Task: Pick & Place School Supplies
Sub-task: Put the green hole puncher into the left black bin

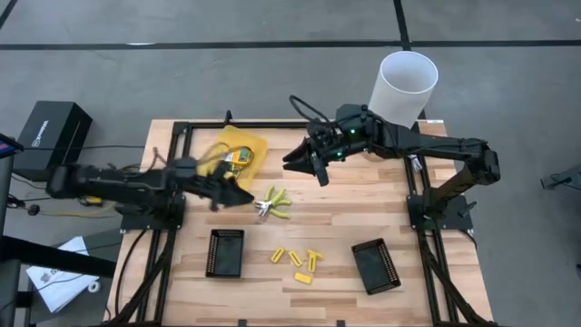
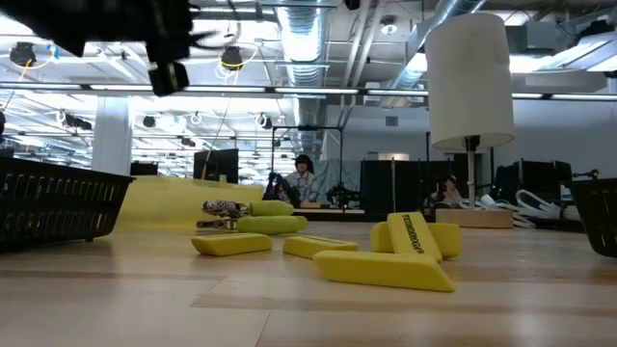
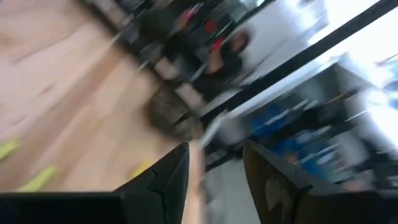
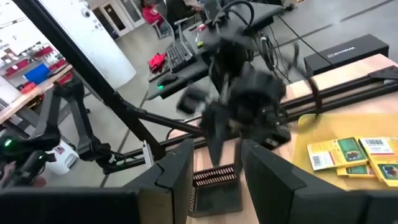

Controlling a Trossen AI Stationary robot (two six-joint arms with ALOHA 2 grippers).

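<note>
Yellow stubs (image 1: 297, 262) lie near the table (image 1: 327, 227) front between two black trays (image 1: 226, 252), pliers (image 1: 270, 203) behind them, packets (image 1: 238, 159) on a yellow container (image 1: 245, 143). Left gripper (image 1: 243, 196) and right gripper (image 1: 309, 164) hover spread, empty.

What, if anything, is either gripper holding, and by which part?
Nothing is held. Left gripper and right gripper both show empty gaps between their jaws.

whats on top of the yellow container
Flat yellow-orange-green packets lie on the translucent yellow container. The right wrist view shows three; from above, the left arm covers part of it, so more could be hidden.
</note>
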